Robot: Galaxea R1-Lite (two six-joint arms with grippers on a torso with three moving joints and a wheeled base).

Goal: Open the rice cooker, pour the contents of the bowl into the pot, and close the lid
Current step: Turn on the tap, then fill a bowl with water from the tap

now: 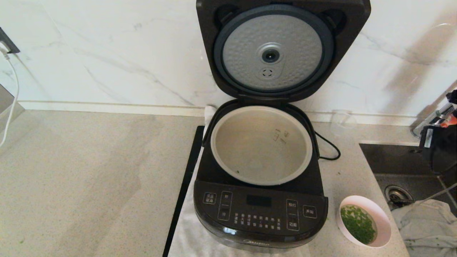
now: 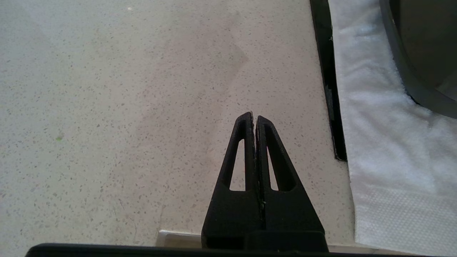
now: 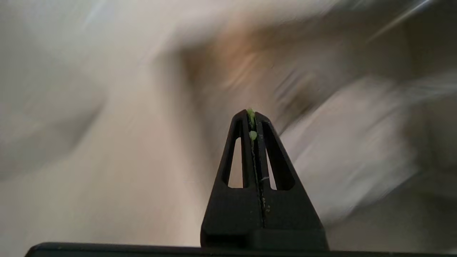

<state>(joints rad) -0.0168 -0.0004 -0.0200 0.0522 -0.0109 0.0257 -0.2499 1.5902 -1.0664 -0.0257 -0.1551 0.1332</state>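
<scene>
The black rice cooker [image 1: 260, 210] stands open mid-counter, its lid [image 1: 282, 50] raised upright with the dimpled silver disc facing me. The grey pot [image 1: 250, 142] inside looks almost empty, with one green speck near its front wall. The pale pink bowl [image 1: 383, 221] sits on the counter to the cooker's front right and holds chopped green bits [image 1: 358, 224] in liquid. My left gripper [image 2: 254, 117] is shut and empty above bare counter, left of the cooker [image 2: 421, 53]. My right gripper [image 3: 251, 113] is shut, with small green bits stuck between its tips; its surroundings are blurred.
A white towel [image 2: 385, 125] lies under the cooker, with a black strip [image 1: 185, 185] along its left side. A clear cup [image 1: 342, 121] stands by the wall behind right. A sink [image 1: 400, 167] with a grey cloth [image 1: 428, 221] is at right. Part of the right arm [image 1: 441, 150] is above it.
</scene>
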